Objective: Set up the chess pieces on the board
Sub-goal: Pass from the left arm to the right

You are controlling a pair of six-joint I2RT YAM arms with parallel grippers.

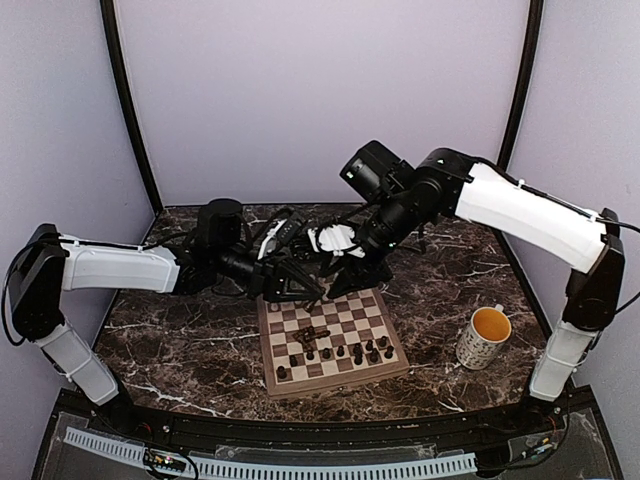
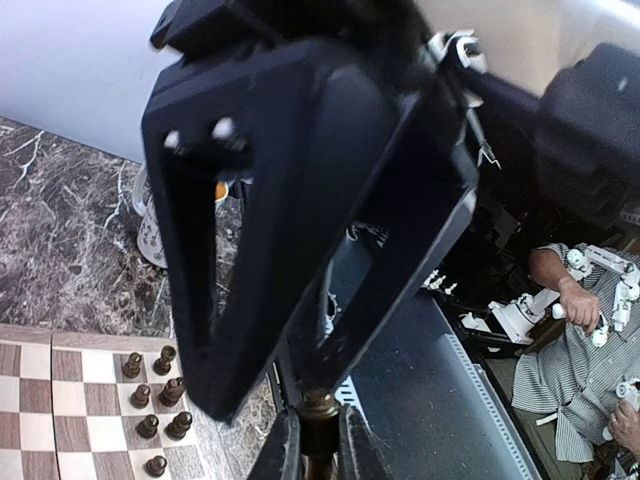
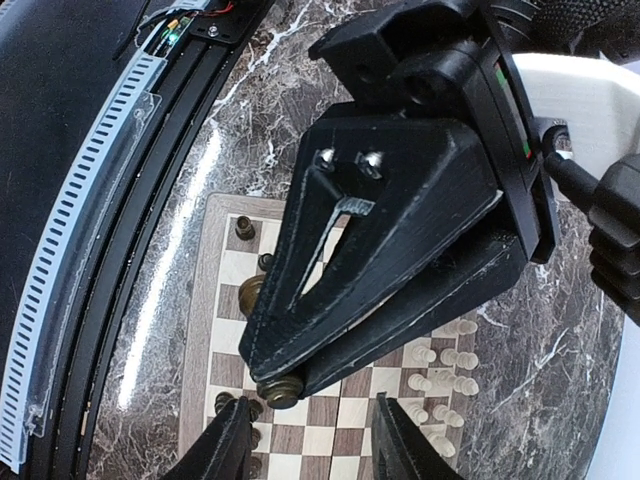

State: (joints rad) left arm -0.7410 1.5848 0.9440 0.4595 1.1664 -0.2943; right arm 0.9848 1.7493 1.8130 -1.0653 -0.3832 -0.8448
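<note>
your left gripper [image 2: 318, 452] is clamped tight on a single dark piece [image 2: 320, 408], with the piece's brass-coloured end showing just past the tips. it holds that piece in the air over the far side of the chessboard [image 1: 350, 312], not down on any square. to me that reads as a handover or a regrip, not a placement. your right gripper [image 3: 312, 442] meets it nose to nose with its fingers [image 3: 226, 446] spread wide and nothing between them. they sit short of the held piece, and i judge the gap is there so they can close round its free end. whether the piece hangs upright or tilted, i cannot tell. below them, the dark pieces [image 1: 357, 351] stand mostly in rows on the near half of the board. a few by the middle look tipped over, though they are too small to be sure. the pale pieces [image 3: 441, 372] stand in two rows at the far edge. i cannot tell whether they stand on the last squares or on the border. both colours are largely in ranks, so the setup looks well advanced. furthest right, the speckled mug [image 1: 484, 338] stands on the marble table [image 1: 180, 340], well apart from the board and out of both arms' way.
</note>
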